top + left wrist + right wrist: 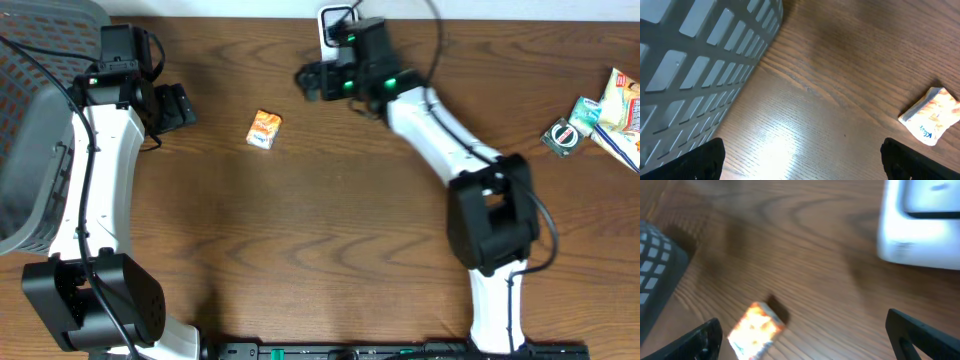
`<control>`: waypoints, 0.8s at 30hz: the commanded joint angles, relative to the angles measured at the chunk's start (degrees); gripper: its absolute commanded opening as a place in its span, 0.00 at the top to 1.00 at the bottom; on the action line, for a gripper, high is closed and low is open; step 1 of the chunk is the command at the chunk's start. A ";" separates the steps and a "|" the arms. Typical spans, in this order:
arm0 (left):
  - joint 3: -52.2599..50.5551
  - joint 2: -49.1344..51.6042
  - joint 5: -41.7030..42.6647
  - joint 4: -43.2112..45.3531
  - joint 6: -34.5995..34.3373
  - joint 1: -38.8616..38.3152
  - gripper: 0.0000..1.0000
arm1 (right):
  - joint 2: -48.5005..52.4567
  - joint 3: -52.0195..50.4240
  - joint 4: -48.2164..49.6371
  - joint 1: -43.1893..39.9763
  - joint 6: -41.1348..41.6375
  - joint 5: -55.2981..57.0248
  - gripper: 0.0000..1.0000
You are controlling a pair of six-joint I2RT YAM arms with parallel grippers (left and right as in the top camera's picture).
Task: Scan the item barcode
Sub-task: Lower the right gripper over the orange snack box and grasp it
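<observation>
Flat on the brown wooden tabletop [320,230], left of the middle: the small orange packet [264,129], alone and touching nothing else. Lies between the two pincers, apart from both and grasped by neither.

Left pincer [182,106]: released. Hovers just beside the grey basket [30,130] at the left edge, with its dark fingers [695,162] wide apart in the lower corners of the left wrist view and only bare wood between them. In that same view, the basket wall with its rectangular holes fills the upper left, and the packet [931,115] sits at the right edge. Shows there a pale side, an orange face and some blue lettering, too small to read fully.

Right pincer [310,80]: also released. Hangs near the far edge of the tabletop, just beside the white scanner [335,28]. In the right wrist view, rather blurred, both fingers [695,342] stand far apart at the bottom corners, with nothing held between them. Packet [756,330] low in that view, closer to the left finger, resting on the wood. Scanner [920,225] at the upper right, well apart from the packet. A corner of the basket at the left edge.

Far to the right of the tabletop, well away from both pincers: several snack packets [620,110] and a square dark green one with a round print, close together.

Barcode on the orange packet: cannot tell where it is from any view.
</observation>
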 commanded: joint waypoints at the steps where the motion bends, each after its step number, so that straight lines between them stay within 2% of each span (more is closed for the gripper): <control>1: -0.28 0.55 0.13 -0.13 0.50 0.13 0.02 | 4.00 0.72 2.84 3.26 5.11 1.97 0.01; 5: -0.28 0.55 0.13 -0.13 0.50 0.13 0.02 | 7.17 0.72 6.16 6.12 9.55 1.84 0.01; 8: -0.28 0.55 0.13 -0.13 0.50 0.13 0.02 | 9.01 0.72 7.26 7.96 9.64 1.97 0.15; 12: -0.28 0.55 0.13 -0.13 0.50 0.13 0.02 | 10.29 0.72 7.15 9.88 9.64 3.19 0.27; 16: -0.28 0.55 0.13 -0.13 0.50 0.13 0.03 | 10.97 0.72 6.01 11.45 9.62 8.66 0.44; 24: -0.28 0.55 0.13 -0.13 0.50 0.13 0.02 | 11.04 0.72 2.12 13.51 5.95 16.09 0.49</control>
